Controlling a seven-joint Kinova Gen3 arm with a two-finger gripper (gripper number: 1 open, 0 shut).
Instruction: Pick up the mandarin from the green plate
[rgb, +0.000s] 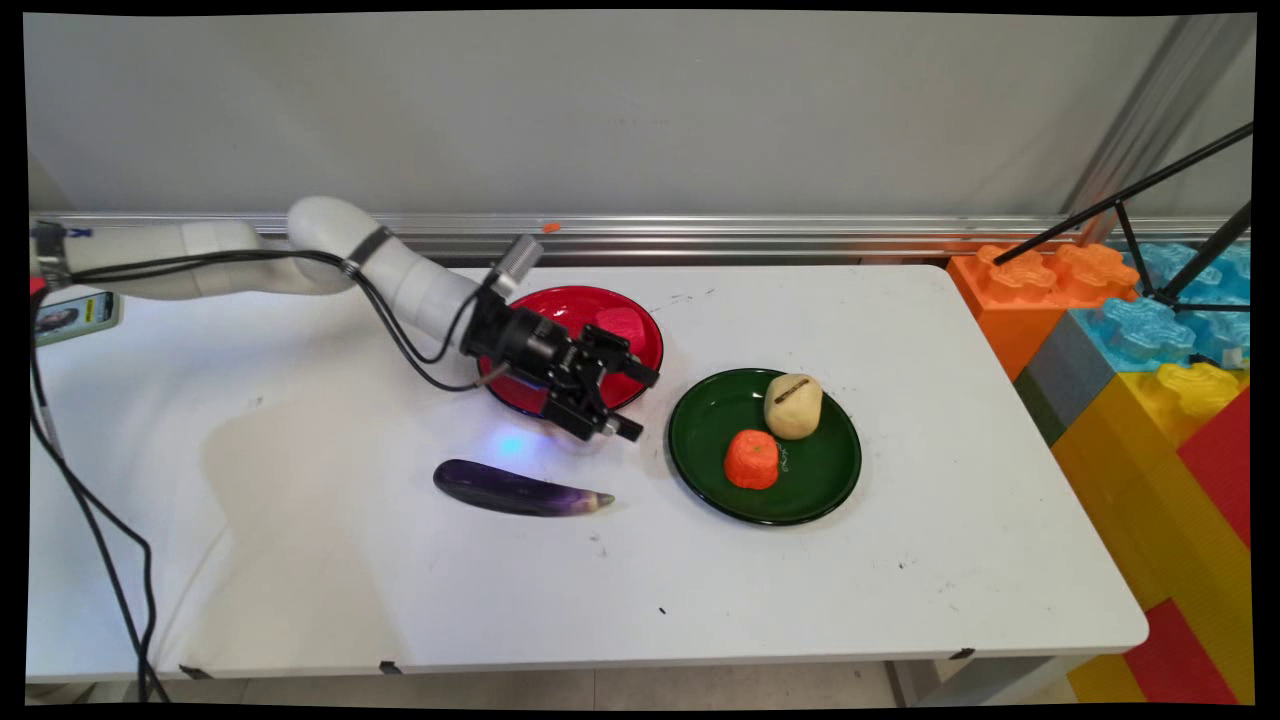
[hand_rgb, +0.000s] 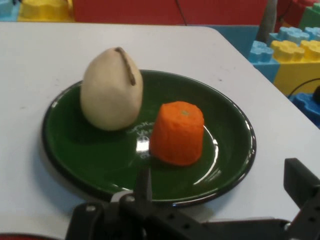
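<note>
The orange cut carrot piece (hand_rgb: 177, 133) stands upright on the round dark green plate (rgb: 700, 455), beside a beige potato (hand_rgb: 111, 90), straight ahead of the black gripper (rgb: 632, 402), whose fingers are spread wide, holding nothing.

The main view looks down from above the near edge of the white table (rgb: 900, 560) toward the rear wall. The hand view looks low and close. Both views share the green plate (rgb: 830, 480) (hand_rgb: 100, 170).
</note>
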